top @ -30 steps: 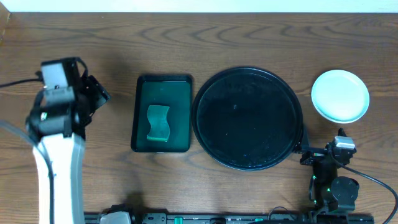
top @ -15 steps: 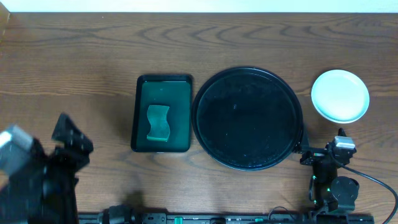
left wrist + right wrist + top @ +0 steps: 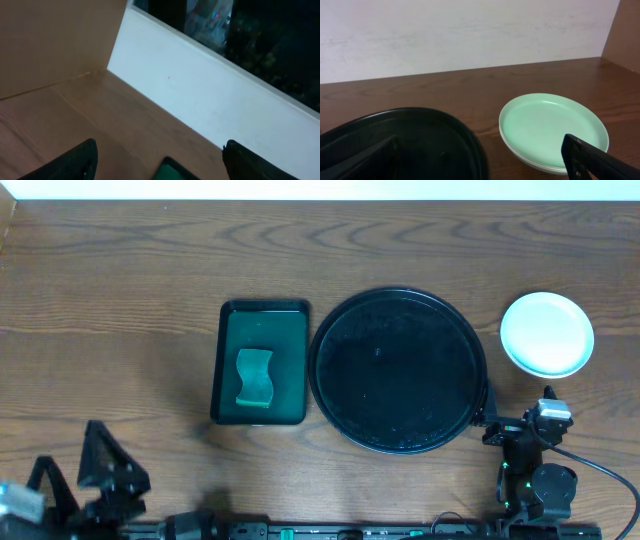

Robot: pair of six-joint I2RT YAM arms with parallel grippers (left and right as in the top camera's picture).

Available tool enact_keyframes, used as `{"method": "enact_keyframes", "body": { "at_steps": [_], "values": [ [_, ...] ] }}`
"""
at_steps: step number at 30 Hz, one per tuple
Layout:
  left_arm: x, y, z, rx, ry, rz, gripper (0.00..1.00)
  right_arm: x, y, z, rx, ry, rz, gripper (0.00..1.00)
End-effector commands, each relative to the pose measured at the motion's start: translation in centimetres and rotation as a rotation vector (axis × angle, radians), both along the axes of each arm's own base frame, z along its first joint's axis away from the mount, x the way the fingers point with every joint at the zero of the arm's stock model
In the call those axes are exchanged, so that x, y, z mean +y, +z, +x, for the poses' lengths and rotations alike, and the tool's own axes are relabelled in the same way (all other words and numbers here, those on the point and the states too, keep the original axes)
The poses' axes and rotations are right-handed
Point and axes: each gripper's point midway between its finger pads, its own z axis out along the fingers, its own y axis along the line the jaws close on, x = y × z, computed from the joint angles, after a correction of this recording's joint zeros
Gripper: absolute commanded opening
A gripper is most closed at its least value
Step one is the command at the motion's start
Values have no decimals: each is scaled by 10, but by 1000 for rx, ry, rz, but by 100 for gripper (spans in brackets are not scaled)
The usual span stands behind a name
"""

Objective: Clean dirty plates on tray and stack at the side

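The plates (image 3: 547, 333) lie stacked on the table to the right of the tray, pale mint-white, and the top one (image 3: 550, 127) shows no smears. The round black tray (image 3: 398, 370) holds nothing. My right gripper (image 3: 515, 412) rests low at the front right, between the tray's edge and the plates. It is open and empty (image 3: 480, 145). My left gripper (image 3: 70, 465) is at the front left corner, far from both. Its jaws stand wide apart with nothing between them (image 3: 159, 150).
A dark green rectangular tray (image 3: 262, 362) with a green sponge (image 3: 254, 377) in it stands just left of the black tray; its corner (image 3: 170, 172) shows in the left wrist view. A white wall (image 3: 460, 35) runs along the table's far edge.
My left arm has pulled back from the left middle of the table to the front left corner. The right arm, plates and trays have not moved.
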Motion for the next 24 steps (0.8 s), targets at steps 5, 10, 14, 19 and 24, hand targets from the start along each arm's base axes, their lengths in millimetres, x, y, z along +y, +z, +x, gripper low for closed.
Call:
{"method": "enact_keyframes", "body": {
  "at_steps": [5,10,14,19,24],
  "values": [
    [-10,-26,-36,21,-57,-4,81,-1,0,0,-2,-7,11,99],
    [-12,-51,-54,71,-66,-10,81,-1,0,0,-2,-7,11,99],
    [-13,-64,-59,73,-66,-10,80,-1,0,0,-2,-7,11,99],
    [-13,-89,-57,84,-81,-12,80,-1,0,0,-2,-7,11,99],
    [-13,-108,-39,121,-87,-44,81,-1,0,0,-2,-7,11,99]
  ]
}}
